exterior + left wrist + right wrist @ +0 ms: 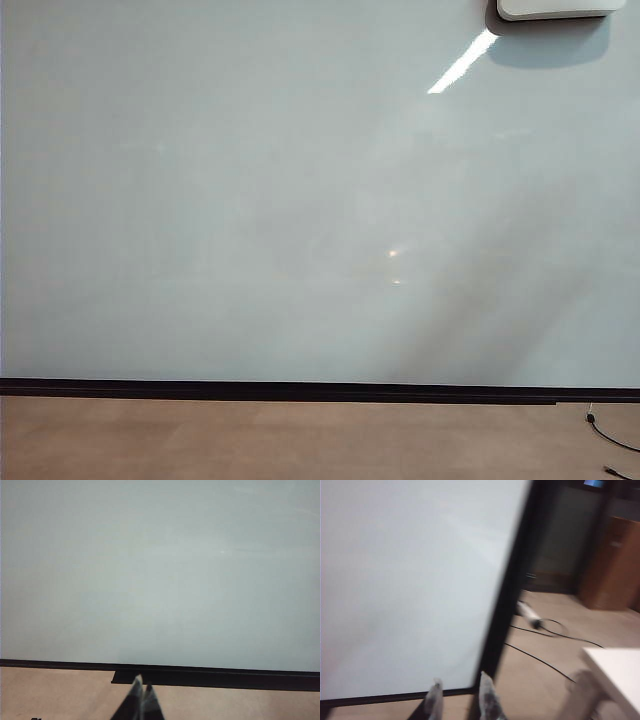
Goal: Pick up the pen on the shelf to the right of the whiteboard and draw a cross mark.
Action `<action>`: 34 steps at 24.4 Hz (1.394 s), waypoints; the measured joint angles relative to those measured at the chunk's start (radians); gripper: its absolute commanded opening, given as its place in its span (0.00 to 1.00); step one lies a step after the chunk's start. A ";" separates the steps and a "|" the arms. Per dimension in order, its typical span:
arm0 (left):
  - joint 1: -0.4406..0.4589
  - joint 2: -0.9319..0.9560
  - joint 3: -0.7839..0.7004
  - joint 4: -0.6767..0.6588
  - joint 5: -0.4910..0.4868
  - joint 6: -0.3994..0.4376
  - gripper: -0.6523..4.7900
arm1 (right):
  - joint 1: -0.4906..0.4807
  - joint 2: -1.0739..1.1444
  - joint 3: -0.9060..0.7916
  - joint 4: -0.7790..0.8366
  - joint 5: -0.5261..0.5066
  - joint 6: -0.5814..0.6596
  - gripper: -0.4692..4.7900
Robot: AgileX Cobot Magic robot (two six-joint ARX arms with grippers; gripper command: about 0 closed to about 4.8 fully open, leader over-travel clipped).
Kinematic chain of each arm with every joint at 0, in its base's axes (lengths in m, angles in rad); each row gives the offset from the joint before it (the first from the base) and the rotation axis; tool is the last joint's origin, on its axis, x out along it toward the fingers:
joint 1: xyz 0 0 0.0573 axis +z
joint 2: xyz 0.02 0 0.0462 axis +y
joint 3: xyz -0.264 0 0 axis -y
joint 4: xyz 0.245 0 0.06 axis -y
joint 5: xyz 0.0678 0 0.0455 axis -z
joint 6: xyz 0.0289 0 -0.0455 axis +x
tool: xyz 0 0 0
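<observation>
The whiteboard (300, 200) fills the exterior view, pale and glossy, with a black strip (300, 390) along its lower edge. Neither arm shows there. In the left wrist view my left gripper (142, 684) faces the whiteboard (160, 570), low over the tan floor, its fingertips pressed together and holding nothing. In the blurred right wrist view my right gripper (461, 684) stands open by the whiteboard's (410, 580) lower corner, with only floor and black strip between its fingers. A white shelf (617, 672) corner lies beside it. The pen and the cross mark are out of view.
Black cables (555, 635) and a small light plug (527, 611) lie on the floor past the board's edge, before a brown cabinet (612, 565). A cable end (605, 435) shows at the exterior view's lower right. A white device (555, 8) hangs at the top right.
</observation>
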 measured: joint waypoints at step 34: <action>0.000 0.000 0.000 0.000 0.000 0.000 0.11 | -0.001 0.000 0.011 -0.008 -0.070 0.106 0.58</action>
